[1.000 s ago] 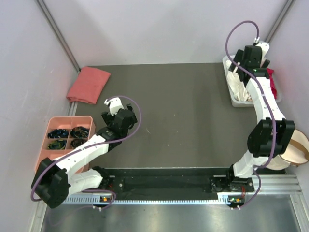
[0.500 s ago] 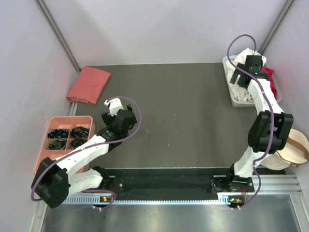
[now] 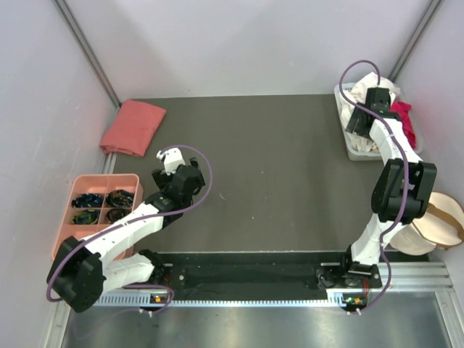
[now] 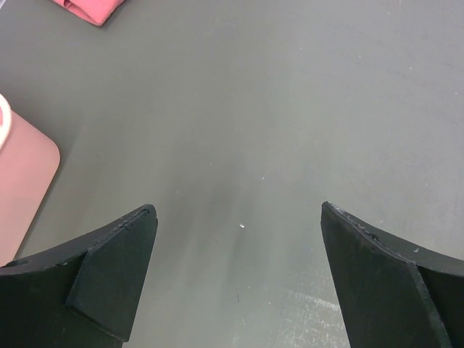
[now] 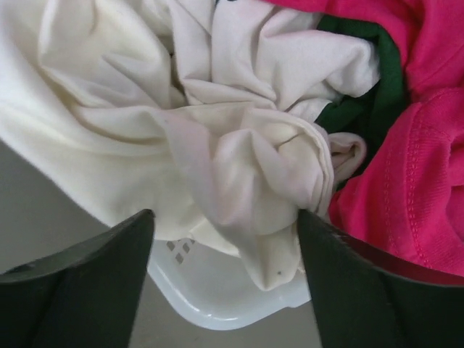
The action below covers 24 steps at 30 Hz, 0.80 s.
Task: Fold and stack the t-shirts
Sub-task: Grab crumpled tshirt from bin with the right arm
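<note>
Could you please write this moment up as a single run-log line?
right fingers: open above cream-white shirt in white basket | left fingers: open, over table | salmon-pink shirt: folded, far-left corner

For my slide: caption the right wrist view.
Right gripper, fingers open, over cream-white t-shirt, magenta t-shirt, green t-shirt in white basket.

The left arm lies low and bent, reaching forward, left gripper (image 4: pixel 238 217) spread wide; the right arm stands tall, stretched far right, right gripper (image 5: pixel 225 221) pointing down, fingers apart.
</note>
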Available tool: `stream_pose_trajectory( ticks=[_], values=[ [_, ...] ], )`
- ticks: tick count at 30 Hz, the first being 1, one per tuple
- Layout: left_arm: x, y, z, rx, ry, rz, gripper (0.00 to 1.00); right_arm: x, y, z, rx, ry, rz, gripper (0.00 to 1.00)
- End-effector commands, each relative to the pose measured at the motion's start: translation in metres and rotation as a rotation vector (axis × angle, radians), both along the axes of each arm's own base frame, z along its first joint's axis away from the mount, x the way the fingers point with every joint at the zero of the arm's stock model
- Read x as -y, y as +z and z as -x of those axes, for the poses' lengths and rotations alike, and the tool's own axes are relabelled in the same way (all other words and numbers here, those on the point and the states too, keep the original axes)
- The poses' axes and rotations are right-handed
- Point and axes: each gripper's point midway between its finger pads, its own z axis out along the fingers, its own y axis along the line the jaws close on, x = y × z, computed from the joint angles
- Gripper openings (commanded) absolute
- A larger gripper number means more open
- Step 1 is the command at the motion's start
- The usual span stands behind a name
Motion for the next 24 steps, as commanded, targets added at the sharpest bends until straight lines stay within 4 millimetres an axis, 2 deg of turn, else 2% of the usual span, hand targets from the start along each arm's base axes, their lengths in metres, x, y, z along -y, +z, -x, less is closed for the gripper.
stream_pose_trajectory(
  ticks=[1,2,3,4,5,7,10,13,15,16,17,19,20,22,23,24],
  values=[
    [-0.004,0.007,-0.001,0.034,0.018,0.001,0.99,0.021,0.001,-0.012,0.044,-0.036,-0.029,0.67],
    [-0.005,0.007,-0.001,0.035,0.020,-0.002,0.99,0.027,0.000,-0.011,0.045,-0.047,-0.039,0.56],
    [-0.004,0.007,0.000,0.034,0.018,-0.002,0.99,0.029,0.000,-0.012,0.050,-0.058,-0.054,0.24],
    [-0.004,0.007,-0.001,0.034,0.020,-0.003,0.99,0.029,-0.002,-0.013,0.055,-0.053,-0.072,0.07],
    [-0.004,0.006,-0.001,0.032,0.019,-0.005,0.99,0.029,-0.001,-0.015,0.060,-0.053,-0.081,0.00],
    [-0.003,0.006,-0.001,0.031,0.016,-0.005,0.99,0.027,0.004,-0.016,0.076,-0.048,-0.092,0.00],
    [-0.002,0.004,-0.003,0.024,0.013,-0.002,0.99,0.019,0.027,-0.019,0.150,-0.008,-0.117,0.00],
    [0.000,0.001,-0.003,0.015,0.010,-0.004,0.99,0.004,0.070,-0.023,0.237,0.064,-0.117,0.00],
    [0.002,0.001,-0.004,0.011,0.006,0.003,0.99,-0.004,0.114,-0.029,0.302,0.125,-0.046,0.00],
    [0.002,0.000,-0.004,0.009,0.005,0.007,0.99,-0.013,0.127,-0.030,0.302,0.146,-0.018,0.00],
    [0.005,-0.001,-0.004,0.007,-0.003,0.014,0.99,-0.019,0.168,-0.036,0.379,0.170,0.008,0.00],
    [0.007,0.000,-0.005,0.008,-0.006,0.023,0.99,-0.035,0.202,-0.041,0.444,0.238,0.008,0.00],
    [0.006,-0.002,-0.005,0.001,-0.006,0.021,0.99,-0.046,0.236,-0.042,0.519,0.274,0.008,0.00],
    [0.007,-0.002,-0.005,0.001,-0.003,0.031,0.99,-0.061,0.267,-0.044,0.602,0.325,0.003,0.00],
    [0.008,-0.003,-0.004,-0.001,-0.003,0.034,0.99,-0.070,0.292,-0.045,0.674,0.347,0.016,0.00],
    [0.008,-0.003,-0.004,-0.002,-0.004,0.035,0.99,-0.079,0.305,-0.045,0.713,0.383,0.019,0.00]
  ],
)
